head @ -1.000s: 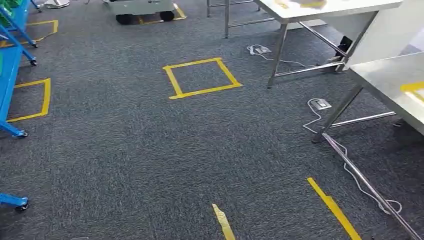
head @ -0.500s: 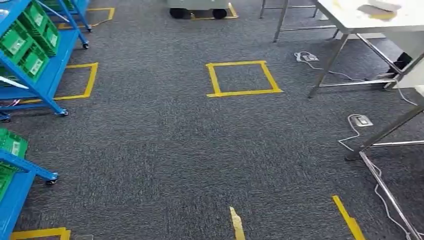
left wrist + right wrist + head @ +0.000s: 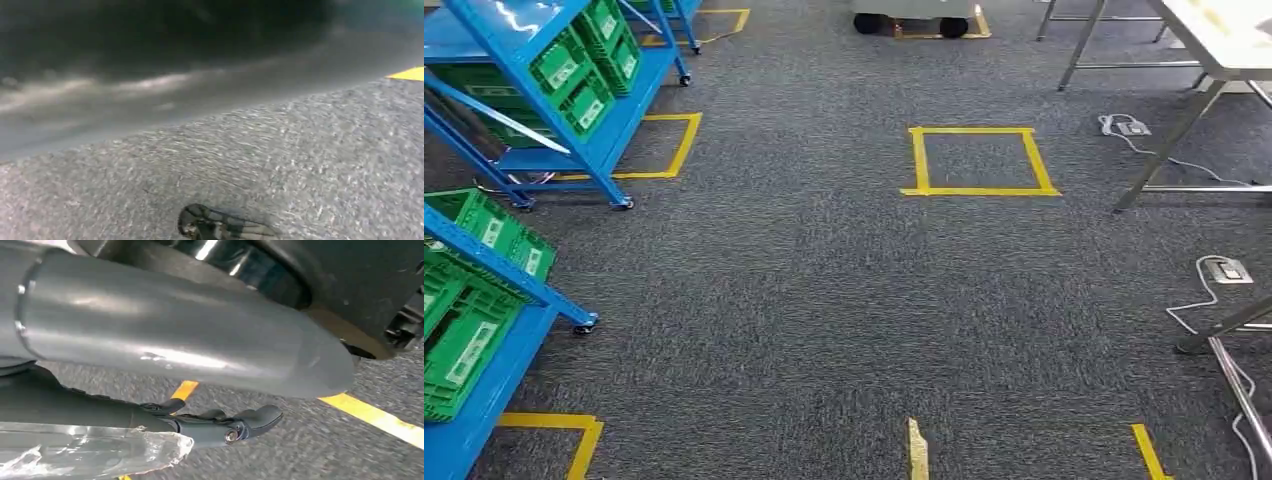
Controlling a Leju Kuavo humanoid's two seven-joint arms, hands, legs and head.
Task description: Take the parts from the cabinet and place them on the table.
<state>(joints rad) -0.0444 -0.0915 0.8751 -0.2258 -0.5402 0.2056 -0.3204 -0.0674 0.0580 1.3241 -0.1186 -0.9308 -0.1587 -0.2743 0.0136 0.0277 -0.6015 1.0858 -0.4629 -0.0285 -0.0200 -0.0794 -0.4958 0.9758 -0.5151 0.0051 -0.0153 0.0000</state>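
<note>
Right hand (image 3: 150, 432) empty beside a clear plastic piece (image 3: 95, 450) above grey carpet (image 3: 824, 300), left hand's fingers impossible to judge, blue cabinets (image 3: 534, 90) holding green bins (image 3: 574, 70), steel table (image 3: 1224, 40) standing opposite.

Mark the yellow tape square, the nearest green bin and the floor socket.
Yellow tape square (image 3: 980, 191), head view, its near strip.
Nearest green plastic bin (image 3: 464, 350), head view, its side wall.
Grey floor socket (image 3: 1226, 269), head view, its plate.
</note>
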